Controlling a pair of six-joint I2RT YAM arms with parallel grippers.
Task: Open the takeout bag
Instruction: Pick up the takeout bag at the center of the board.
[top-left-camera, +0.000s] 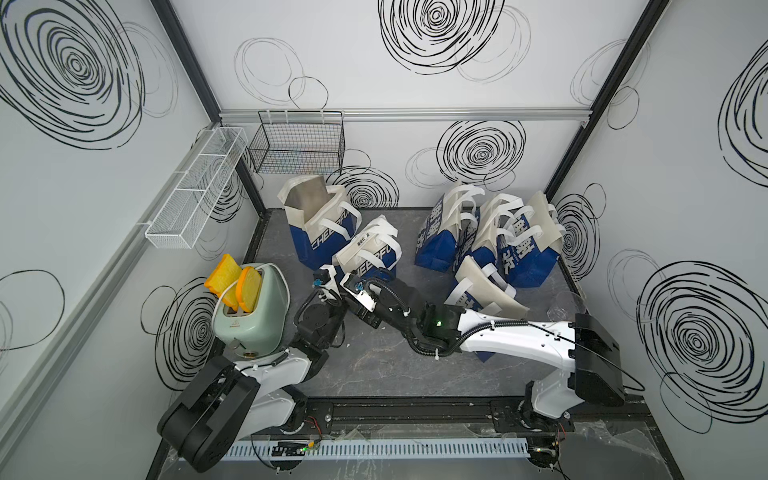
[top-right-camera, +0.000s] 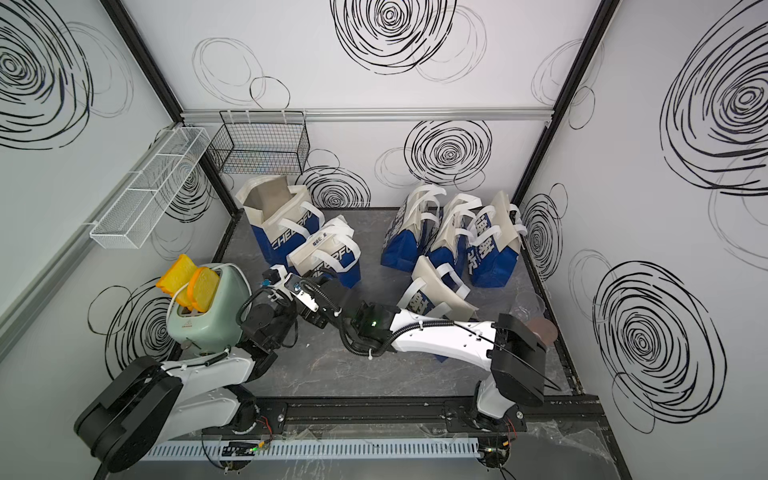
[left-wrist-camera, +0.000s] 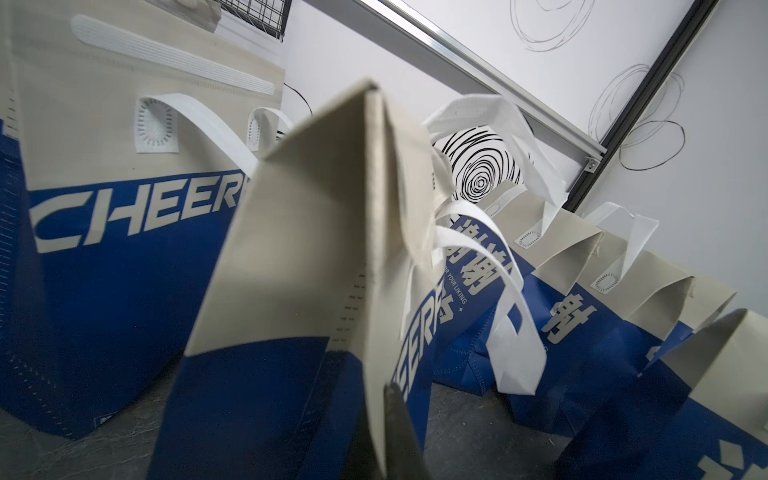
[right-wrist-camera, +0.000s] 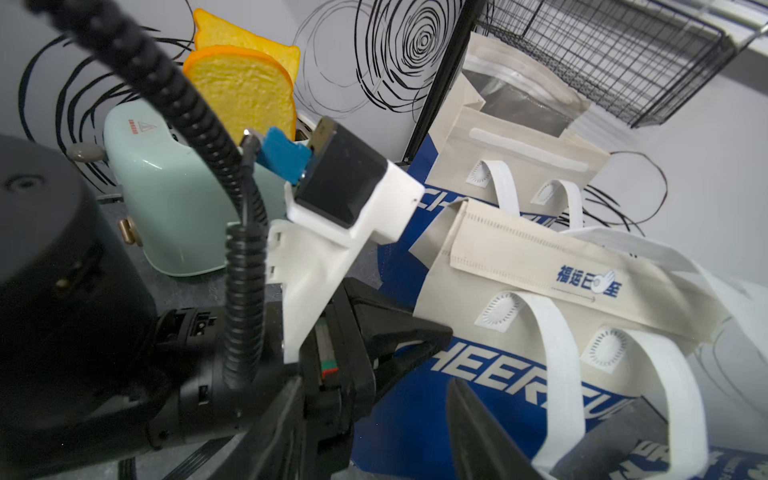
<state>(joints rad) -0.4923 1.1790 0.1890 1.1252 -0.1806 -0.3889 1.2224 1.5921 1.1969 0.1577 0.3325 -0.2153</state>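
Note:
The takeout bag (top-left-camera: 370, 249) (top-right-camera: 324, 251) is beige above, blue below, with white handles. It stands front left among the bags, its top flap folded shut. My left gripper (left-wrist-camera: 384, 419) is shut on the bag's near side edge (left-wrist-camera: 316, 232), with the beige fold pinched between its jaws; one dark finger (left-wrist-camera: 401, 432) shows. In the right wrist view the left gripper (right-wrist-camera: 432, 334) meets the bag (right-wrist-camera: 519, 266) at its left side edge, where beige meets blue. My right gripper (right-wrist-camera: 374, 436) hovers just beside it, jaws apart before the blue front panel, holding nothing. In the top views both grippers sit under their wrist cameras.
An open bag (top-left-camera: 320, 216) stands behind the takeout bag. Several more bags (top-left-camera: 490, 237) crowd the right side. A mint toaster (top-left-camera: 249, 320) with bread slices sits close on the left. A black wire basket (top-left-camera: 297, 143) and a white rack (top-left-camera: 195, 187) hang on the walls.

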